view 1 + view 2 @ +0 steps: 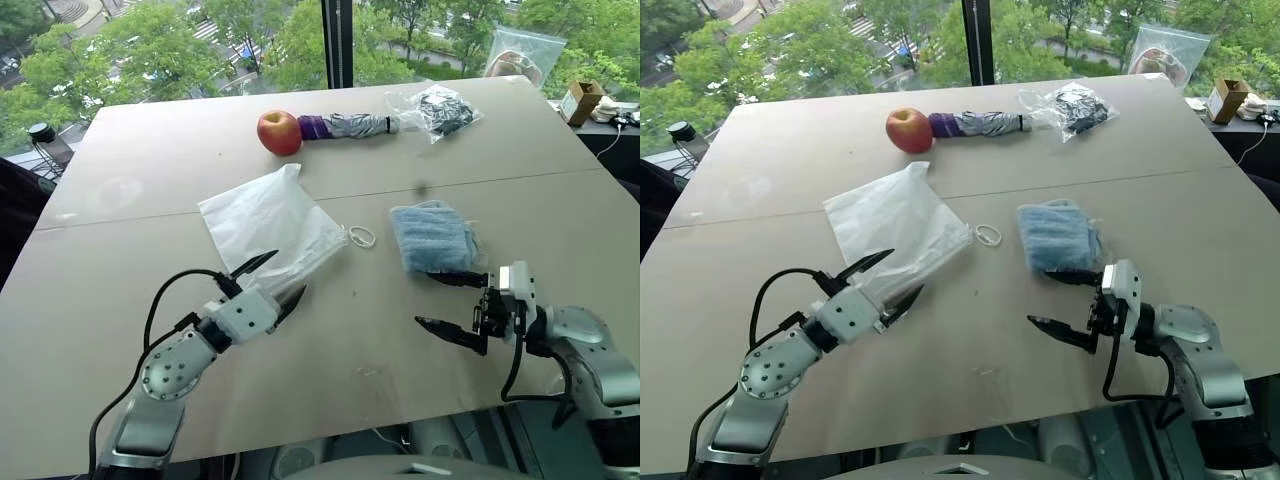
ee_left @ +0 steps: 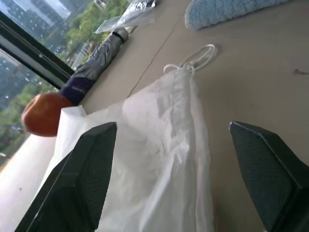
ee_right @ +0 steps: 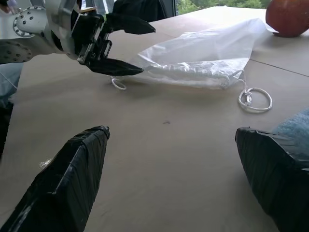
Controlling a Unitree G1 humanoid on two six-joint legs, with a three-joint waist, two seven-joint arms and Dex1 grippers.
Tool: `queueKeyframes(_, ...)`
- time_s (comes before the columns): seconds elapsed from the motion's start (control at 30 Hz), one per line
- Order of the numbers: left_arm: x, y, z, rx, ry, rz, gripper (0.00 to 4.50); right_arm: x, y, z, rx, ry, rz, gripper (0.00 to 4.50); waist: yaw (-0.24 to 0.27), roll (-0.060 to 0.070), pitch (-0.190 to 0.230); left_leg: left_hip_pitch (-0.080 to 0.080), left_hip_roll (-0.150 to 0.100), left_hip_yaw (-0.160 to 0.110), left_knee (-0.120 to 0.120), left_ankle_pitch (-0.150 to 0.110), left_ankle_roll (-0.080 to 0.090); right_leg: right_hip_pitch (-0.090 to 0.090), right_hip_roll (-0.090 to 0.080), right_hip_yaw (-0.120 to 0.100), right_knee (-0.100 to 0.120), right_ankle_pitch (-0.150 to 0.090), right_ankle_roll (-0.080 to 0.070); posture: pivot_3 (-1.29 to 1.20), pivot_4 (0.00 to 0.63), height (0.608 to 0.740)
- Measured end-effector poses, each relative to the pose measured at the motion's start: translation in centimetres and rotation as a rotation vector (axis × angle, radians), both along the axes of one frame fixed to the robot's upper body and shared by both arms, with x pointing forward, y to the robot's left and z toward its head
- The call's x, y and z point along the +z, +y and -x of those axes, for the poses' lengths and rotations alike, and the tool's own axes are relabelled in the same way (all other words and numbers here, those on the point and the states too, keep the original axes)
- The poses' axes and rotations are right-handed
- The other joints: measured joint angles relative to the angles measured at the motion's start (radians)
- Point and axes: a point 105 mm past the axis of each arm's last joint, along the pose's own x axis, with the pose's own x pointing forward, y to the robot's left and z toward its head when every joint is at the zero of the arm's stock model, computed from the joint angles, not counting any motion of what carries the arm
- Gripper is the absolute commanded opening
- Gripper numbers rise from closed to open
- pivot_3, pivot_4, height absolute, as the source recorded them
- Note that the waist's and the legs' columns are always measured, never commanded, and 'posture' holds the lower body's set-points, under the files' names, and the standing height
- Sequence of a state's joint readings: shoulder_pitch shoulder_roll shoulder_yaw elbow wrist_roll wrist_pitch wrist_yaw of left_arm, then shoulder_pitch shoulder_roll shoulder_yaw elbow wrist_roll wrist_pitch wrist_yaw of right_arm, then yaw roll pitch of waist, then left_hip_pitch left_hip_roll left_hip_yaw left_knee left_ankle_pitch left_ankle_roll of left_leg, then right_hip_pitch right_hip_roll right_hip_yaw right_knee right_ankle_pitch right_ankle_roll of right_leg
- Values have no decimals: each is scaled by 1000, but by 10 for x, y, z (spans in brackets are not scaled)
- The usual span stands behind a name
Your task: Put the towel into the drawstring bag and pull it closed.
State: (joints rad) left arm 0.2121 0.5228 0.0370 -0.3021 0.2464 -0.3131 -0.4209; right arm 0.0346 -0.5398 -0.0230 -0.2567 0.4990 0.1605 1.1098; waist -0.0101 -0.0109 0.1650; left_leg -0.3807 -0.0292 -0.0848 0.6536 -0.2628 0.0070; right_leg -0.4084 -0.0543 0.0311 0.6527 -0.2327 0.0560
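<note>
Your left gripper [image 1: 272, 279] is spread wide at the bag's [image 1: 270, 222] near edge, holding nothing. Your right gripper [image 1: 447, 302] gapes empty just before the towel [image 1: 432, 236], which lies on the table [image 1: 150, 160] beside the bag.

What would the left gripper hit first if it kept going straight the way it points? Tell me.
Most likely the drawstring bag: the open left gripper points along the table with the bag's near end between its fingertips. Whether it already touches the bag is unclear.
</note>
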Motion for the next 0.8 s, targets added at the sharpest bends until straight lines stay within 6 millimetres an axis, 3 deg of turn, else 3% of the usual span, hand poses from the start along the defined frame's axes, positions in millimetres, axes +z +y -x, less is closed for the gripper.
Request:
queueKeyframes(0.17, -13, 10, 2, 138, -93, -73, 3832, -2, -7, 4, -72, 15, -6, 4500, 1, -2, -1, 0, 0, -1, 0, 0, 0, 1, 1, -1, 0, 0, 0, 0, 150, 740)
queueKeyframes(0.43, -8, 13, 8, 260, -276, -110, 3832, -3, -10, 4, -93, 22, 3, 4500, 2, -2, -1, 0, 0, -1, 0, 0, 0, 1, 1, -2, 0, 0, 0, 0, 150, 740)
queueKeyframes(0.63, -13, 14, -2, 279, -250, -84, 3832, -2, -10, 2, -99, 17, 2, 4500, 1, -2, -1, 0, 0, -1, 1, 0, 0, 1, 1, -3, 0, 0, 0, 0, 150, 740)
queueKeyframes(0.8, -23, 7, -4, 205, -123, -17, 3832, -1, -10, 1, -105, 12, 2, 4500, 0, -2, -1, 0, 0, -2, 1, 0, 0, 1, 1, -3, 0, 0, 0, 0, 150, 740)
